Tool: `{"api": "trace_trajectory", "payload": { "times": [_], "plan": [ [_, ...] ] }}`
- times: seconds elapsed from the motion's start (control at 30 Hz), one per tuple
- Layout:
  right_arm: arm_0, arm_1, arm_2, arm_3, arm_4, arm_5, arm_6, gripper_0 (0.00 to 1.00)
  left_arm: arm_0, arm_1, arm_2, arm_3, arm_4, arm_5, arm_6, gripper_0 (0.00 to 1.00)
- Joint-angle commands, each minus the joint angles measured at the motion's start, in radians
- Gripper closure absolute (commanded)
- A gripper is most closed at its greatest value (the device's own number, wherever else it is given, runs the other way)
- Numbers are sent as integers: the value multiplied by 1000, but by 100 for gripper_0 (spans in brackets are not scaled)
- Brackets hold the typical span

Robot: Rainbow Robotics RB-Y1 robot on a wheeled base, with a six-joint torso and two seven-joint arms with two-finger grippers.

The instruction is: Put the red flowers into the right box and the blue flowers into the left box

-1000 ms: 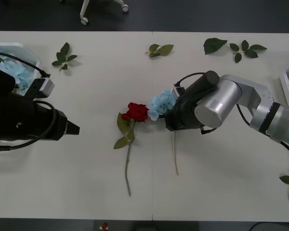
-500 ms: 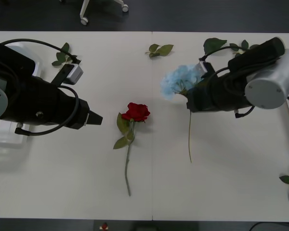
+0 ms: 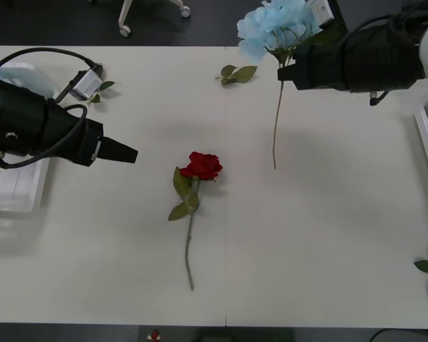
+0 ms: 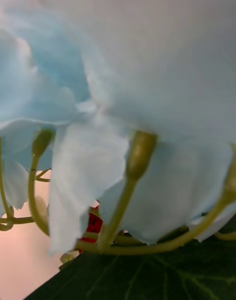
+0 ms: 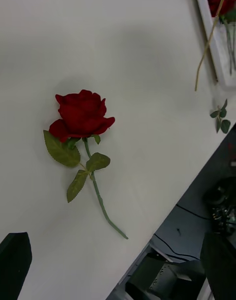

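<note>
The right hand [image 3: 289,68] grips a blue flower [image 3: 277,25] high above the counter [image 3: 328,235], mid-carry; next it must cross to the left box [image 3: 14,192]. The left hand [image 3: 132,154] hovers open near the red rose [image 3: 203,165].

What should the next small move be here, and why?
Probably the right gripper carries its lifted blue flower across toward the left box: the stem hangs free above the table, and that box sits far on the other side.
</note>
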Motion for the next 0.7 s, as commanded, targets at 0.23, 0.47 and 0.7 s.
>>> {"api": "trace_trajectory", "payload": {
  "times": [0.23, 0.47, 0.7],
  "plan": [
    [-16, 82, -25, 75, -309, -102, 406, 100, -84, -22, 11, 191, 276, -18, -332, 0],
    [-17, 102, -27, 64, -516, -142, 523, 100, -111, -75, 11, 247, 321, -18, -435, 0],
    [-17, 110, -25, 37, -633, -148, 573, 100, -143, -137, 13, 271, 336, -31, -467, 0]
  ]
}}
